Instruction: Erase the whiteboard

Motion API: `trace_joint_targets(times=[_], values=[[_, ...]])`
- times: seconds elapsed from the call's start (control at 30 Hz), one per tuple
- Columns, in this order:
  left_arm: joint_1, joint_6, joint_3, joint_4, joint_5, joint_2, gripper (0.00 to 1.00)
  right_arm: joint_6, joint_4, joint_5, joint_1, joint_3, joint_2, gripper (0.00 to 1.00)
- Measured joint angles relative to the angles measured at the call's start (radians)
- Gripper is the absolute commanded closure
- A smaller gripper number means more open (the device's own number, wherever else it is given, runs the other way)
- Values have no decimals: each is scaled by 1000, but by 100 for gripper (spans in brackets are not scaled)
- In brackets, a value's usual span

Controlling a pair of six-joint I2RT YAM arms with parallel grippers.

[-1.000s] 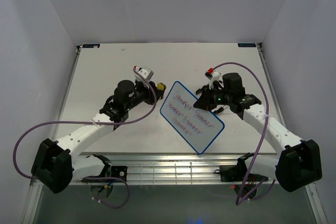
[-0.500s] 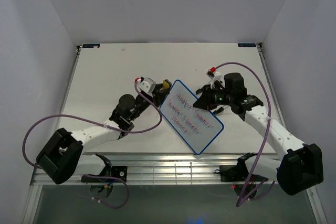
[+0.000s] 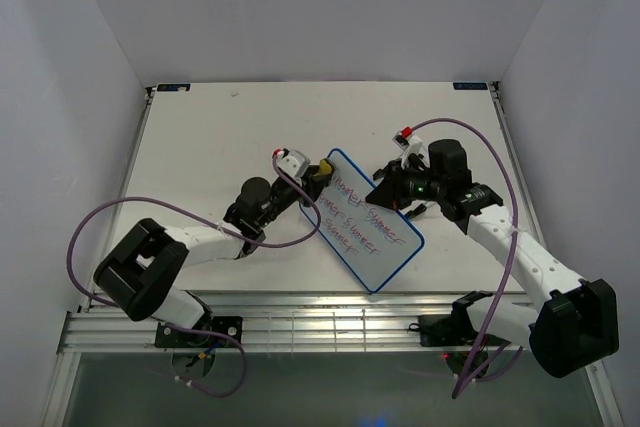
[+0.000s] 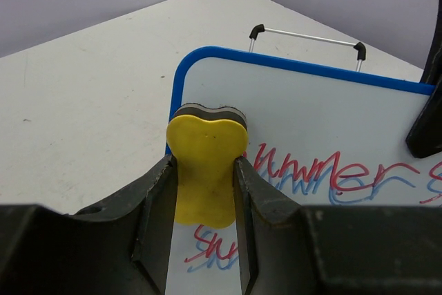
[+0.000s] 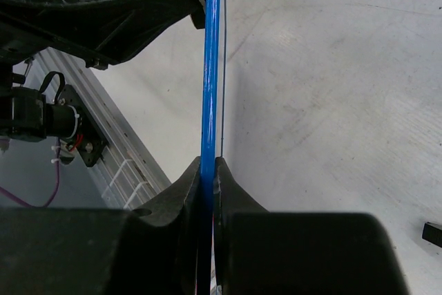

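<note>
At overhead centre, the left hand (image 3: 316,173), clamping a yellow sponge (image 4: 207,160), sits at the whiteboard (image 3: 372,247) top corner; writing runs lower-right; the right hand (image 3: 388,190) pinches its rim.

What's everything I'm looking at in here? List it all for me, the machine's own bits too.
whiteboard: one, white with a blue rim, three lines of red-purple writing, middle of the table.
sponge: one, yellow with a dark backing, at the whiteboard's far left corner.
table: one, white, between pale walls.
rail: one, silver, along the table's near edge.
cables: two, purple, one looping along each arm.
left arm: one, white and black, jaws shut on the sponge.
right arm: one, white and black, jaws shut on the whiteboard's rim.
</note>
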Motion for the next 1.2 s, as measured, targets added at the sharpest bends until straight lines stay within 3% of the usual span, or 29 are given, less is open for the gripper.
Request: trace_joint_targets(times=[0.5,0.83,1.03,1.2], values=[[-48,-43,50,-14,47,47,94,23,52,51,33,-34,5,92],[-207,-46,71,-121,-101,18,94,27,49,91,47,-34,10,92],[-190,-41,70,-121,-161,10,98,37,76,91,51,-34,10,92],[-45,-48,70,-121,-150,20,99,42,86,91,60,-34,10,92]])
